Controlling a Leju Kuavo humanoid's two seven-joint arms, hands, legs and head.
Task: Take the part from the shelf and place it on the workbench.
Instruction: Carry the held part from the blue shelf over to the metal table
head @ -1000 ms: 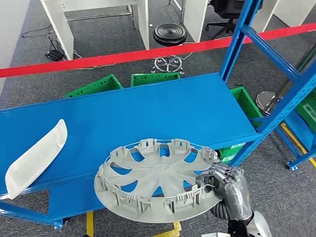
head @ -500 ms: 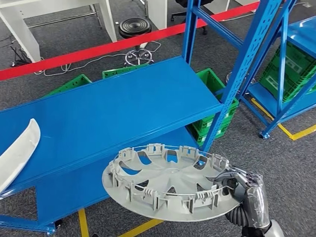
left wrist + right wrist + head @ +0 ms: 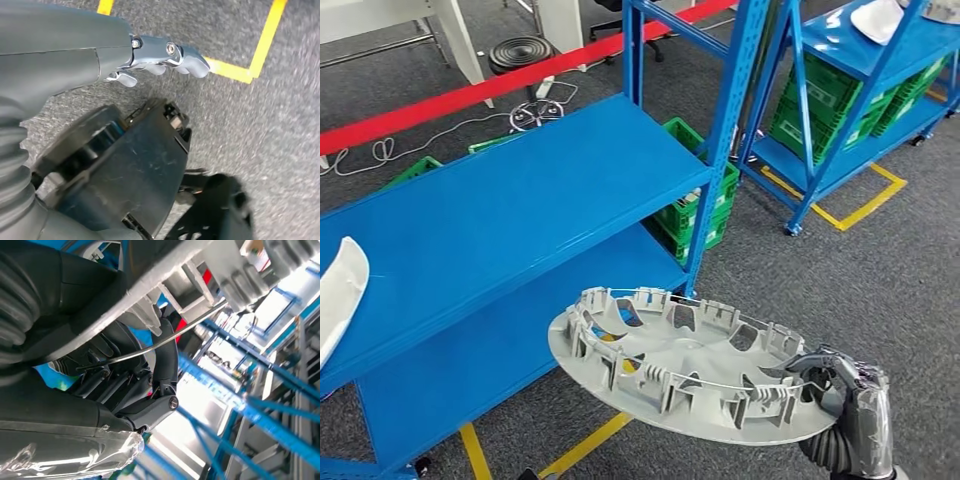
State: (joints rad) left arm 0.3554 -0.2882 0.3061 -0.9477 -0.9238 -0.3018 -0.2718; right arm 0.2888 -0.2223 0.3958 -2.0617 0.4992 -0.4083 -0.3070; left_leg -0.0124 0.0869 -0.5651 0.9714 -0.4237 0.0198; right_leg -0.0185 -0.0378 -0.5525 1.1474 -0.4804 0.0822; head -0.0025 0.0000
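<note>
The view has swung right, sliding the shelf [image 3: 509,190] toward upper left. The right hand [image 3: 848,405] grips the hubcap [image 3: 682,365] by its rim, lower centre. Left hand [image 3: 166,55] hangs slack, holding nothing. Held by one edge, it could tip or slip.

Right hand [image 3: 848,400] low at right in head view, fingers [image 3: 124,385] curled over the wheel cover's [image 3: 682,365] rim, gripping it. Left hand [image 3: 158,55] hangs, fingers extended, holding nothing.
</note>
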